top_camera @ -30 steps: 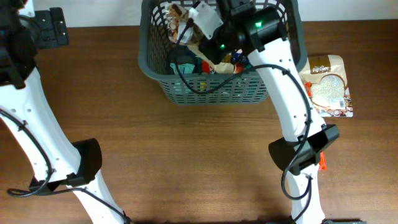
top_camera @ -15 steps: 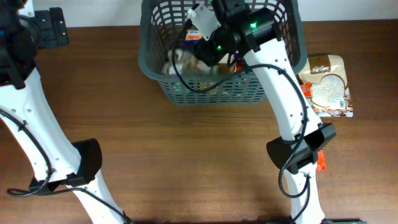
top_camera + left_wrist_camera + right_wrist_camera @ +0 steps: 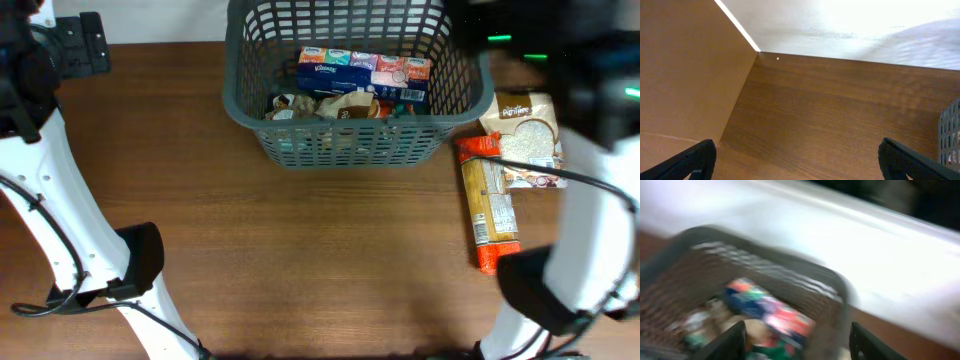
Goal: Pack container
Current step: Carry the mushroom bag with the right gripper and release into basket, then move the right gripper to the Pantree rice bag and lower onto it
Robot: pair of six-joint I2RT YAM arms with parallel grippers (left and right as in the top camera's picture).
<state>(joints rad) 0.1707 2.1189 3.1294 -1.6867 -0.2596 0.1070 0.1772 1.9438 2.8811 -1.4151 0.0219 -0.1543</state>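
The container [image 3: 250,105], a dark grey slotted basket, stands at the table's far middle. Inside it lie a pack of tissues [image 3: 365,70], a brown packet [image 3: 340,105] and other groceries. My right gripper [image 3: 800,347] shows in the blurred right wrist view, open and empty, above the basket's right rim [image 3: 840,297]. Overhead, the right arm [image 3: 590,90] is a blur to the right of the basket. In the left wrist view my left gripper [image 3: 800,160] hangs wide open over bare table, far left of the container, whose corner [image 3: 952,135] just shows.
An orange pasta packet [image 3: 490,205] lies lengthways on the table right of the basket. A bag of rice [image 3: 525,140] lies beside it, at the basket's right side. The left arm's base [image 3: 135,260] stands at the near left, the right arm's base [image 3: 545,290] at the near right.
My right gripper has opened and left the brown packet in the basket. The right arm has swung up and to the right, uncovering the pasta packet. The left arm is still.
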